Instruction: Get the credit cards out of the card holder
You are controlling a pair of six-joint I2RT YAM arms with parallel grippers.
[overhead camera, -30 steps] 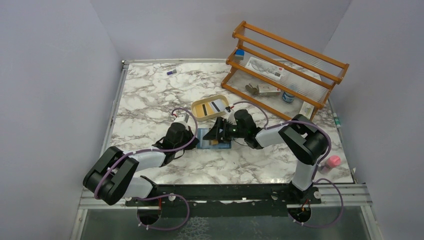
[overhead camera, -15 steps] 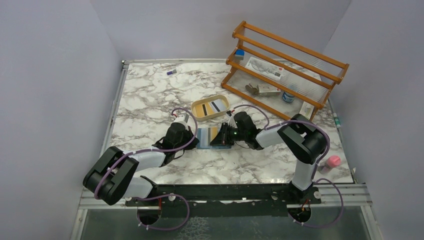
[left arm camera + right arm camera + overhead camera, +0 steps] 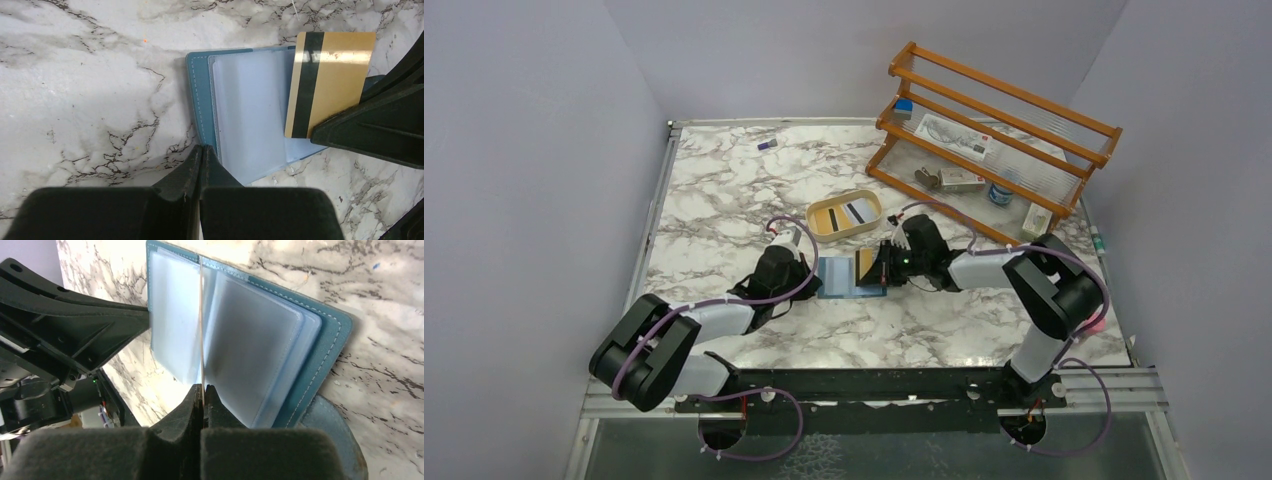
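One gold card (image 3: 332, 70) w/ a dark stripe is pinched in the right gripper (image 3: 202, 390). Its jaws are shut thin on the card's edge, so the card shows edge-on in the right wrist view. The card holder (image 3: 836, 278) lies open on the marble betw. the two arms, clear sleeves up, long axis running left-right across the table. The card stands over the holder's right half, stripe approx. along the holder's short side. Whether its lower edge is fully out of the sleeve can't be told. The left gripper (image 3: 201, 157) is shut on nothing, tip at the holder's left edge, touching or nearly so, prob. pinning it. The right arm is nearer the card. A tan tray (image 3: 811, 213) w/ cards in it lies just beyond the holder, away from the bases and slightly left of the right gripper, so it's likely where this card goes. No brand, label or writing is legible on card or holder.
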